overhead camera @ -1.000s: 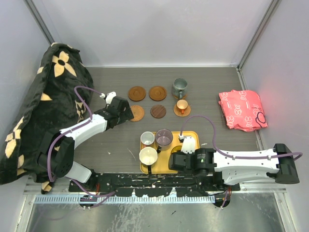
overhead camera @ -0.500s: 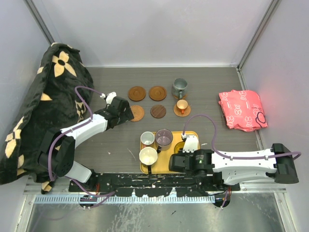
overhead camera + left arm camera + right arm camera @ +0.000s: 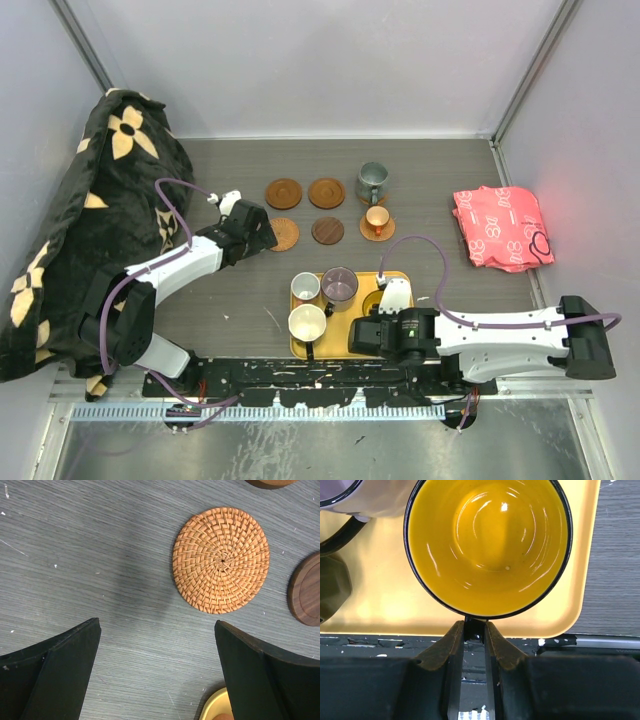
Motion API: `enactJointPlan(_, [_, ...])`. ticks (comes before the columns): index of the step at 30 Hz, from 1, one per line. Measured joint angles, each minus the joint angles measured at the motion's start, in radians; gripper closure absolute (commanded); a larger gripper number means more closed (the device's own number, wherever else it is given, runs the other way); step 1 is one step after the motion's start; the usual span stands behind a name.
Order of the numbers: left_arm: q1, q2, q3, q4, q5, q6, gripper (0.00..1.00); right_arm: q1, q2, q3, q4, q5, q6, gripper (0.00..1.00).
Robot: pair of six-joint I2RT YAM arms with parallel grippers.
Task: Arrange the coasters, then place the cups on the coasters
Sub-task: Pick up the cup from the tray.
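Holding four cups [image 3: 339,284], yellow tray [image 3: 402,278] sits at near edge; right gripper [image 3: 475,629] pinches handle of orange-yellow cup [image 3: 487,545] in tray's right corner. Two cups beyond, small brown cup [image 3: 376,216] on a coaster [image 3: 377,237]. Four coasters [image 3: 283,192] bare. Left gripper [image 3: 157,625] spread wide above table [image 3: 100,555], beside woven coaster [image 3: 221,560]

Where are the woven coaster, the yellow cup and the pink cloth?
woven coaster [image 3: 221,560]: left wrist view, on its woven centre.
yellow cup [image 3: 487,545]: right wrist view, on its shiny inside bottom.
pink cloth [image 3: 498,226]: top view, on its middle.
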Motion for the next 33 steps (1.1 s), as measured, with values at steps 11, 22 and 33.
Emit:
enactJointPlan(11, [0.000, 0.004, 0.000, 0.000, 0.000, 0.000, 0.02, -0.002, -0.039, 0.003, -0.069, 0.010, 0.027, 0.62])
enactJointPlan(22, [0.000, 0.011, 0.000, 0.000, 0.003, 0.000, 0.02, -0.002, -0.039, 0.003, -0.077, 0.015, 0.040, 0.57])
enactJointPlan(33, [0.000, 0.011, 0.000, 0.000, 0.002, 0.000, 0.02, -0.002, 0.061, 0.003, -0.047, 0.053, 0.048, 0.61])
